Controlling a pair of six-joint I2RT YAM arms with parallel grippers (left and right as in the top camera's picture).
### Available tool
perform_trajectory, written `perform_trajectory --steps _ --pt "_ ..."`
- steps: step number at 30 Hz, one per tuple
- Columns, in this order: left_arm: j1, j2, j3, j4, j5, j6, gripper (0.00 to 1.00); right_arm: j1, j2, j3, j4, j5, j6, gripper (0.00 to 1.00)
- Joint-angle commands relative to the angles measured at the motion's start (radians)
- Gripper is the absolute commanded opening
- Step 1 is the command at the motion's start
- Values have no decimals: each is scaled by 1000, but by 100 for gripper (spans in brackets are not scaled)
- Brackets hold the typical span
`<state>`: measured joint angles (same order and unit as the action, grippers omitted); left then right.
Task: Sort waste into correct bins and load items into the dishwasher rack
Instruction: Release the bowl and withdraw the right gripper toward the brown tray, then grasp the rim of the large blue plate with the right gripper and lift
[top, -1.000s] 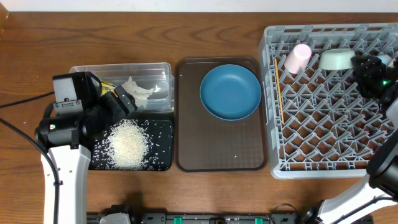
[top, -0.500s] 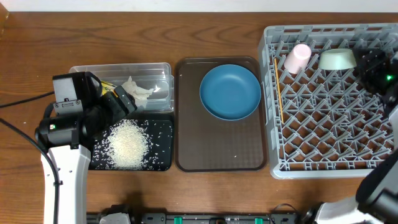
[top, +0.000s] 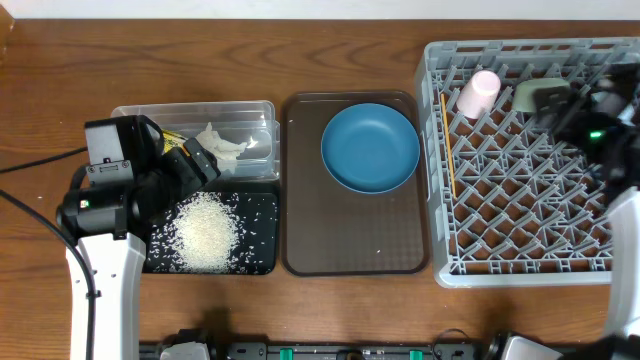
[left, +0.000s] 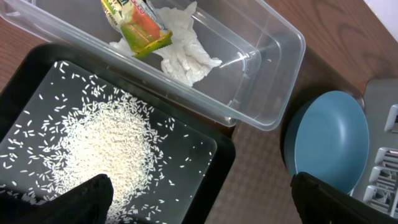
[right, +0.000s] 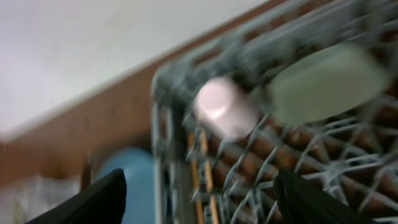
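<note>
Above the dishwasher rack, the right gripper is hovering spread near the pale green bowl and pink cup; the left gripper is hanging spread over the rice in the black tray.

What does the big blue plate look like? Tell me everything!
The blue plate is round and smooth, maybe plastic or glazed, with a raised rim and nothing on it. It lies flat, right way up, at the far end of the brown tray, between the clear tub and the grey rack. Only the tray touches it.
</note>
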<state>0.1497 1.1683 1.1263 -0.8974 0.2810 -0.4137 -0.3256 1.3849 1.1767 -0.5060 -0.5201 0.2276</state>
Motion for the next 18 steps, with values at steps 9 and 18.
perform_trajectory --steps 9,18 --pt "4 -10 2 -3 -13 13 95 554 18 -7 -104 286 -251 54" --pt "4 -10 2 -3 -13 13 95 834 169 -7 -80 492 -271 55"
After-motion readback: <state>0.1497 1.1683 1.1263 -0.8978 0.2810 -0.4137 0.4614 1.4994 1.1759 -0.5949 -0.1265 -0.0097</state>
